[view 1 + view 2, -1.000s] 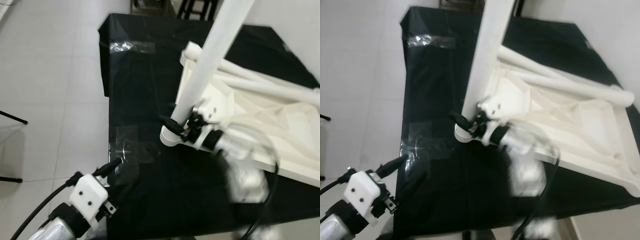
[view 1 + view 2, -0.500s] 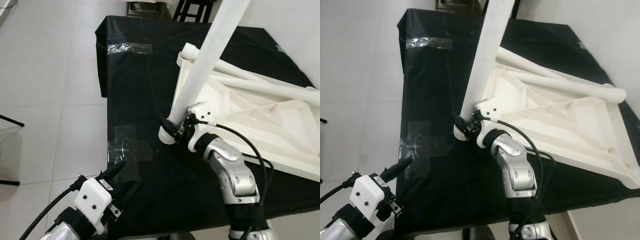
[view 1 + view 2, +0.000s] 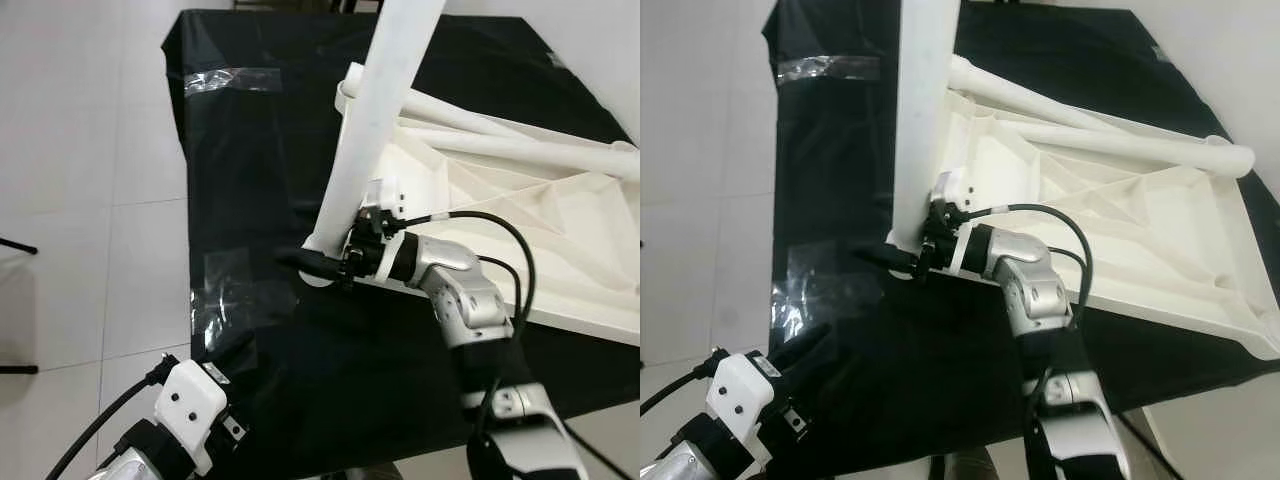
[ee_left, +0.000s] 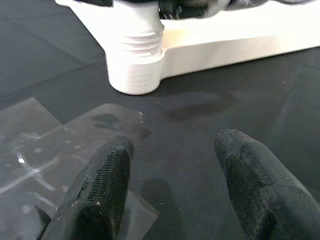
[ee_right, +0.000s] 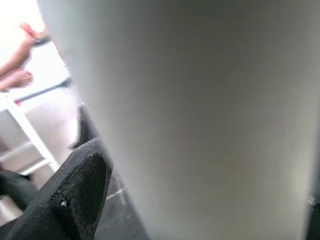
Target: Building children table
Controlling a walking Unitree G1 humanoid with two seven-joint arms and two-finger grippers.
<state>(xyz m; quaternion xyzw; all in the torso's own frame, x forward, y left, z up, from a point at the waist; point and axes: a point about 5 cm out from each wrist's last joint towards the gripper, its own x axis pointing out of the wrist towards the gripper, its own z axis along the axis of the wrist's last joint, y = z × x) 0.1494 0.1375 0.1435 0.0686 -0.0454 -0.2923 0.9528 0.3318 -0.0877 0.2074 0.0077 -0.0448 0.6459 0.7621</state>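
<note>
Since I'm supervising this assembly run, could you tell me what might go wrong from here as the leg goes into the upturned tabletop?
1. The right gripper holds the white table leg only near its base at the corner socket; the long leg leans, so it could cross-thread or topple.
2. The upturned tabletop lies unclamped on the black cloth; twisting may slide it.
3. The left gripper is open and apart, steadying nothing.

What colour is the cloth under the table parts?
Black. The cloth shows best in the left eye view, with shiny clear tape stuck on it.
</note>
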